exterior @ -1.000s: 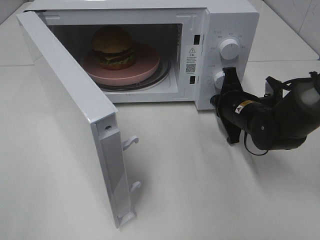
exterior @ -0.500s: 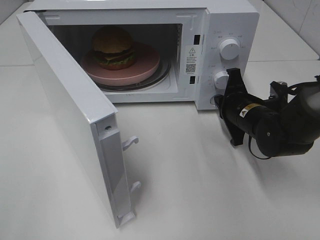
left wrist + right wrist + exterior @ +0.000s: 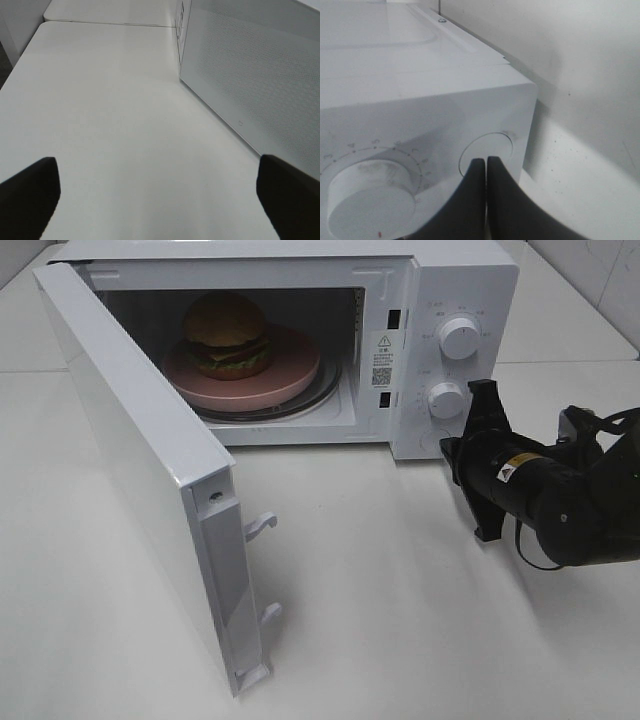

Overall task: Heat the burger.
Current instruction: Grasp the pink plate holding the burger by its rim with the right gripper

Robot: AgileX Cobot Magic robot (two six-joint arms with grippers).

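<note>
Inside open microwave (image 3: 470, 275), burger (image 3: 226, 335) upright on pink plate (image 3: 296, 366), dome up

Left fingers (image 3: 30, 200) spread wide, empty; right fingers (image 3: 470, 210) pressed together, empty, arm low.

A white microwave (image 3: 480, 280) fills the upper part of the frame, its door (image 3: 130, 470) swung wide open toward the lower left. Inside it, the burger (image 3: 226, 335) sits on a pink plate (image 3: 290, 370). At the right of the frame, the black right gripper (image 3: 448, 447) points at the control panel, its tip just below the lower knob (image 3: 446, 400).
</note>
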